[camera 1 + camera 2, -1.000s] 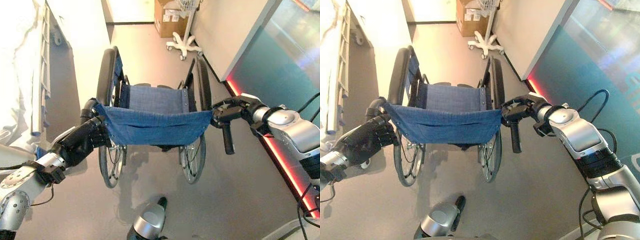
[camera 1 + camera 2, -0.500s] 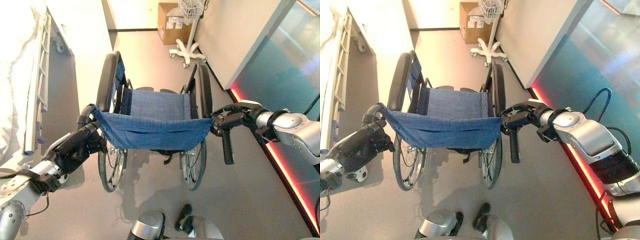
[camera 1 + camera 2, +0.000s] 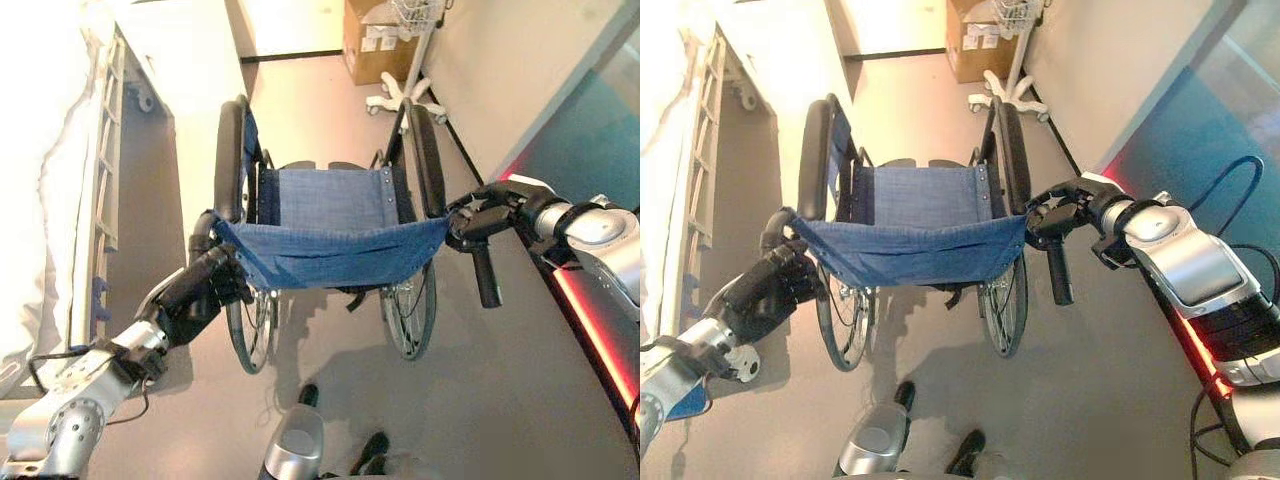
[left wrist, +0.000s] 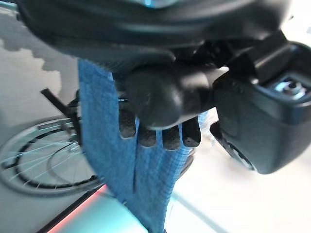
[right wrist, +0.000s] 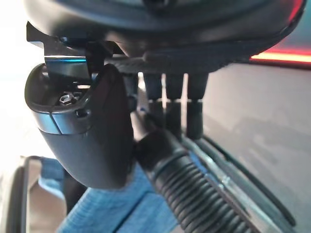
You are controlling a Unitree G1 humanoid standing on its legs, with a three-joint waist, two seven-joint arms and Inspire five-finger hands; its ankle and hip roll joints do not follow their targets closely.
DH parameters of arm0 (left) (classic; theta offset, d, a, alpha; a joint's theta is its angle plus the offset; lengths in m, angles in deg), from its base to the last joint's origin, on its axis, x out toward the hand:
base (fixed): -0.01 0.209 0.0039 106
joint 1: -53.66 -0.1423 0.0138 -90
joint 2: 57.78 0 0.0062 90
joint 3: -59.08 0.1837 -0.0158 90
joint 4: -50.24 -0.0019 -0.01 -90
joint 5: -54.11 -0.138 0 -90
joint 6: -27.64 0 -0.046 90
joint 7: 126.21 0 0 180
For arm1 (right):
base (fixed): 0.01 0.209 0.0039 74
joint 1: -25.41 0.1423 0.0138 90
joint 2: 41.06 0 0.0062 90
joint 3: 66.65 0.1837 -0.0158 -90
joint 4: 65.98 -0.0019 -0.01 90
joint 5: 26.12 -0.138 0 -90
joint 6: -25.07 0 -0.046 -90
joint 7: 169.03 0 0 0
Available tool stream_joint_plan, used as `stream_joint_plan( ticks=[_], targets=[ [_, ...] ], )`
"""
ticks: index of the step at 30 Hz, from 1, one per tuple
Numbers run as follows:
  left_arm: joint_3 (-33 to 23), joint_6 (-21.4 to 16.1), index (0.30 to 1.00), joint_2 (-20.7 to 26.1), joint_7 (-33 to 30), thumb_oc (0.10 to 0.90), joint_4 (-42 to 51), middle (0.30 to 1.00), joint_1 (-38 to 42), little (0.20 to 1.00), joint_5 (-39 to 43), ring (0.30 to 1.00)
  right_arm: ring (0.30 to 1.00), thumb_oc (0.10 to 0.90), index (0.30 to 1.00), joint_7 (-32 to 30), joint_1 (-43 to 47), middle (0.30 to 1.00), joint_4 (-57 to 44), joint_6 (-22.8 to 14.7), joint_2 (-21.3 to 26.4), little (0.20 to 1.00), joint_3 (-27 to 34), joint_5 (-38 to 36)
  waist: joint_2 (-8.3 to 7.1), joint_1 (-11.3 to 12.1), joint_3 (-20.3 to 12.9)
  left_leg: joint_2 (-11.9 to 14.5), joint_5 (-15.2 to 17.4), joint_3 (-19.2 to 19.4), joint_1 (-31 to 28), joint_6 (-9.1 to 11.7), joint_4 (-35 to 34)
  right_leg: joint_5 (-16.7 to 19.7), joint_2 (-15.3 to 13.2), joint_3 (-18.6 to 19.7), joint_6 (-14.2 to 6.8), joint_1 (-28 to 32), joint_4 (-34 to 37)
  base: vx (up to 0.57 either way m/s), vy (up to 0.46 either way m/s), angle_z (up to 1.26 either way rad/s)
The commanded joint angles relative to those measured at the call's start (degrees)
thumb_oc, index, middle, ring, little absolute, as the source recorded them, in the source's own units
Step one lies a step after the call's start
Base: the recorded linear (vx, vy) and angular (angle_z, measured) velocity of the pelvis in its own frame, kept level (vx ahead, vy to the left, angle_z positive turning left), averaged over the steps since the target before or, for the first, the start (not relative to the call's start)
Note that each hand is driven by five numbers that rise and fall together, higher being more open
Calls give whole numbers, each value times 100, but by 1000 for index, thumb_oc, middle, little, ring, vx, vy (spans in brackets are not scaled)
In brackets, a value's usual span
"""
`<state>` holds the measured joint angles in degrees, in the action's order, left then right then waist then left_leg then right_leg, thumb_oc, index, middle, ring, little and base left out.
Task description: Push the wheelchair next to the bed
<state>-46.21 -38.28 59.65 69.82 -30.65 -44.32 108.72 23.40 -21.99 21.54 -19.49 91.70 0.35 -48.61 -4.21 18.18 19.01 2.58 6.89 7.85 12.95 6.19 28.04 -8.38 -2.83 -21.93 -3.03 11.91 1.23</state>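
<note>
Your left hand (image 3: pixel 205 290) sits at the lower left of the head view, fingers wrapped round the wheelchair's left push handle (image 3: pixel 203 232); the left wrist view shows that handle end tucked under the curled fingers, blue backrest cloth (image 4: pixel 109 160) behind. Clenched on it, no doubt.

Moving across: the wheelchair (image 3: pixel 330 215) is centre frame, blue sling back (image 3: pixel 335 252) towards you, big wheels (image 3: pixel 412 300) either side, seat pointing up the corridor. The hospital bed (image 3: pixel 50 180) with its side rail (image 3: pixel 105 200) runs down the left edge, and the chair is near it but still apart, a strip of bare floor (image 3: pixel 150 200) between rail and left wheel.

On the right, your right hand (image 3: pixel 478 215) has the right push handle, fingers curled at its bend, the ribbed black grip (image 3: pixel 486 280) hanging down below; the right wrist view confirms fingers closed over the bare tube above that ribbed grip (image 5: pixel 194 189).

What's changed: over the last second the bed has grown in the left of the frame and the rolling stand (image 3: pixel 405 95) and cardboard box (image 3: pixel 375 40) have slid right. The whole view shifted, so that's you stepping and turning with the chair, both grips unchanged. I'd call that progress towards the bed, not yet alongside.

Containers: the box at the top centre is closed as far as I can tell; the white wire basket (image 3: pixel 420 10) on the stand is cut off by the frame, so its contents are unclear.
</note>
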Motion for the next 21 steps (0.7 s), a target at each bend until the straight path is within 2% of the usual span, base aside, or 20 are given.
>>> stream_joint_plan(
  ticks=[1,2,3,4,5,7,8,9,11,13,14,15,17,19,20,21],
  targets=[
    [-189,-847,300,403,570,400,739,300,249,300,232,300,300,400,300,217,744,300,-514,-967,-306,300,-116,154,-114,266,-944,-811,-561,440,17,-577,-1538,-403,592,-228,112,25,-909,334,-17,5],
    [-286,-804,300,455,607,400,783,300,173,300,259,300,300,400,300,267,703,300,-478,-1045,-376,300,-84,208,-190,361,-989,-904,-416,479,14,-721,-1500,-346,593,-355,45,65,-1101,366,-3,-38],
    [-409,-783,300,488,689,400,800,300,66,300,245,300,300,400,300,318,597,300,-459,-1157,-438,300,-19,312,-275,446,-1016,-1010,-291,483,-24,-882,-1514,-90,561,-424,-147,32,-1439,375,8,-41],
    [-473,-781,300,537,725,400,825,300,0,300,248,300,300,400,300,314,563,300,-448,-1218,-443,300,3,324,-320,517,-1009,-1085,-259,396,-66,-964,-1562,193,546,-453,-321,-14,-1851,296,9,-32],
    [-567,-774,300,587,780,400,853,300,-88,300,236,300,300,400,300,272,522,300,-436,-1312,-450,300,25,296,-348,591,-1003,-1096,-392,382,-84,-1049,-1653,632,547,-543,-501,-153,-2295,196,-9,2],
    [-672,-771,300,663,814,400,902,300,-166,300,224,300,300,400,300,225,517,300,-419,-1411,-453,300,41,234,-407,656,-976,-1158,-370,264,-122,-1083,-1672,904,532,-485,-729,-223,-2622,180,-34,18],
    [-701,-826,300,715,870,400,896,300,-197,300,200,300,300,400,300,148,545,300,-417,-1469,-444,300,18,150,-462,709,-952,-1226,-341,159,-89,-1133,-1616,1210,555,-347,-908,-292,-2929,222,-88,20],
    [-728,-895,300,761,875,400,904,300,-250,300,243,300,300,400,300,80,534,300,-448,-1541,-455,300,-15,115,-515,723,-912,-1276,-316,10,-8,-1098,-1449,1328,496,-89,-951,-382,-2877,225,-114,22],
    [-797,-930,300,864,857,400,942,300,-311,300,368,300,300,400,300,118,461,300,-542,-1563,-367,300,38,126,-487,719,-921,-1239,-315,-112,95,-1024,-1249,1027,214,-52,-811,-307,-2598,163,-122,14],
    [-899,-922,300,1109,737,400,1038,300,-314,300,671,300,300,400,300,137,392,300,-710,-1554,-127,300,91,84,-312,691,-953,-1052,-353,-450,189,-820,-1010,251,-257,-19,-486,-223,-1799,196,-210,-11],
    [-923,-929,300,1176,704,400,1068,300,-316,300,768,300,300,400,300,157,360,300,-723,-1571,-53,300,149,73,-223,640,-939,-967,-394,-610,146,-724,-961,63,-335,51,-419,-254,-1516,215,-250,-14],
    [-921,-939,300,1234,633,400,1108,300,-297,300,850,300,300,400,300,167,326,300,-733,-1639,48,300,197,46,-144,580,-929,-901,-410,-815,88,-639,-947,84,-463,174,-420,-329,-1168,210,-249,12],
    [-850,-979,300,1321,532,400,1151,300,-212,300,900,300,300,400,300,94,366,300,-775,-1631,183,300,233,-97,-99,472,-916,-767,-255,-1104,-165,-570,-1084,492,-821,387,-560,-549,-820,226,-323,65],
    [-765,-1008,300,1458,454,400,1089,300,-53,300,838,300,300,400,300,-65,680,300,-875,-1467,288,300,145,-469,-187,389,-837,-384,-64,-1366,-567,-432,-1296,1208,-1280,505,-784,-924,-554,336,-569,105],
    [-755,-987,300,1486,415,400,1060,300,15,300,734,300,300,400,300,-92,851,300,-914,-1369,257,300,111,-599,-249,357,-793,-153,11,-1399,-724,-357,-1380,1333,-1338,536,-854,-1080,-575,289,-490,67],
    [-755,-983,300,1485,403,400,1056,300,26,300,711,300,300,400,300,-77,887,300,-922,-1353,250,300,100,-604,-249,352,-782,-110,27,-1403,-755,-340,-1395,1332,-1328,546,-859,-1098,-597,260,-385,61]
  ],
)
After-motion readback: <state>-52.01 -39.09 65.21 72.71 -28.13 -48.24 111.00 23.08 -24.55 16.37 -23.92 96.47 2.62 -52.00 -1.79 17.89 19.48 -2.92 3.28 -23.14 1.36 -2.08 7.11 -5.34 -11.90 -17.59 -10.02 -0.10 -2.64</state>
